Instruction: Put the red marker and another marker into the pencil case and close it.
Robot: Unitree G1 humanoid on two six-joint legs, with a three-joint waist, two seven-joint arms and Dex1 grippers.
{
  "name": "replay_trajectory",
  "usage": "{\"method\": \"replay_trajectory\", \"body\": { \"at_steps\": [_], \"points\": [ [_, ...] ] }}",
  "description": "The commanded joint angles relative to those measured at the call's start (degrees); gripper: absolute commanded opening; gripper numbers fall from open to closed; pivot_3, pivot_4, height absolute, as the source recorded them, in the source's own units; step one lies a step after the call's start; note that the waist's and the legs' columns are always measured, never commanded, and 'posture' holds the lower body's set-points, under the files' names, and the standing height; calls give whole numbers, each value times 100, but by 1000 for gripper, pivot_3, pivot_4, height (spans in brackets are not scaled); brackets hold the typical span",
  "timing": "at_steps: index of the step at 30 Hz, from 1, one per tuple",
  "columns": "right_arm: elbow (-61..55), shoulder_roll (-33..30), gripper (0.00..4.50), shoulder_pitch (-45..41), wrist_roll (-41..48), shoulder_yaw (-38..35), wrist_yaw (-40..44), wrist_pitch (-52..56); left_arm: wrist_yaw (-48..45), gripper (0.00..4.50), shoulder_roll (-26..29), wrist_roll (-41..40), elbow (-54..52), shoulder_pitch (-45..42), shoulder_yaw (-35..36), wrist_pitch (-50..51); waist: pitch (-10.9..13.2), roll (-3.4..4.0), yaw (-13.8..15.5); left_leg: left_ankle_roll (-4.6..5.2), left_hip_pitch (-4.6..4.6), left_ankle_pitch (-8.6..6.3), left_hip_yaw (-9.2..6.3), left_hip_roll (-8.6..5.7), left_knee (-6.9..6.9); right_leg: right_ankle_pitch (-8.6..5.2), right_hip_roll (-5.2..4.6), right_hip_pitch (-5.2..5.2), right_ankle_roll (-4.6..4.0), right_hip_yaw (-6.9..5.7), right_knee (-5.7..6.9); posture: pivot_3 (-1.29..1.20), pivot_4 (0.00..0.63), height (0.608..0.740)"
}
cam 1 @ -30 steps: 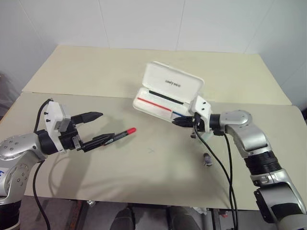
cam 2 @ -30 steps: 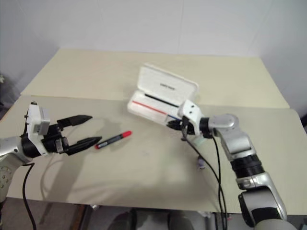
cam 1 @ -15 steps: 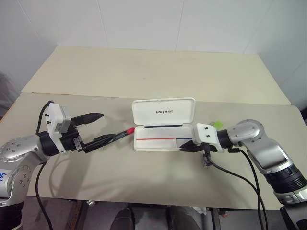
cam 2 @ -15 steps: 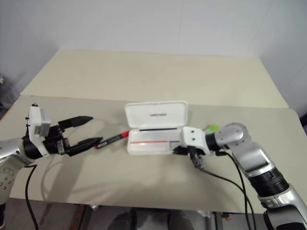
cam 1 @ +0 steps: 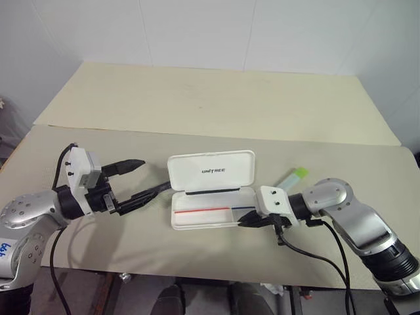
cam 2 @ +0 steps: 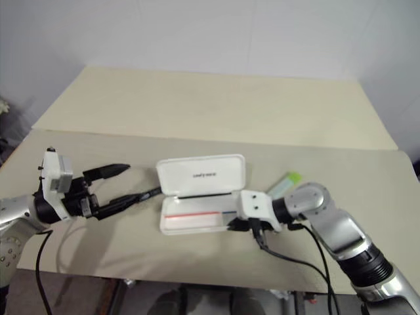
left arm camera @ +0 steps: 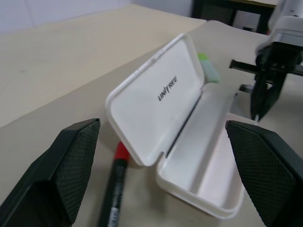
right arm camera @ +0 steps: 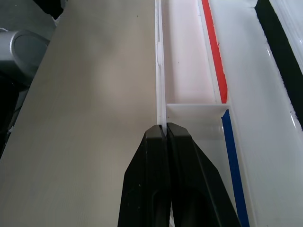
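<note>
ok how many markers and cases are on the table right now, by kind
red markers: 1, the red marker lying beside the open case
green markers: 1, the green marker lying behind the case's right end
pencil cases: 1, the pencil case, lid up, the right gripper shut on its front wall
total: 3

Beige table (cam 1: 197, 98) with a seam across, white tiled wall (cam 1: 197, 26) behind
</note>
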Motion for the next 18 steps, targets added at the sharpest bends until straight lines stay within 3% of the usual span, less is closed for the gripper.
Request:
{"method": "replay_trajectory", "body": {
  "at_steps": [1, 16, 18],
  "points": [
    [-201, 35, 32, 11, 43, -12, -87, -13, -127, 4500, 101, -267, -347, 323, 309, 100, 0, 0, -6, 0, 1, 0, 0, 0, 0, 0, 2, -1, 0, 1, 0, 0, 150, 740],
    [286, 266, 32, -144, -113, 161, -236, -77, -786, 4500, 42, -440, -447, 914, 650, -359, -1, -1, 11, -2, 8, 0, -1, 0, -1, -2, -1, 11, -5, -6, -4, 0, 150, 740],
    [360, 269, 474, -129, -134, 168, -243, -145, -792, 4500, 30, -377, -435, 920, 649, -449, -1, -1, 11, -1, 8, 0, 0, 0, -1, -2, -1, 12, -5, -5, -4, 0, 150, 740]
  ]
}}
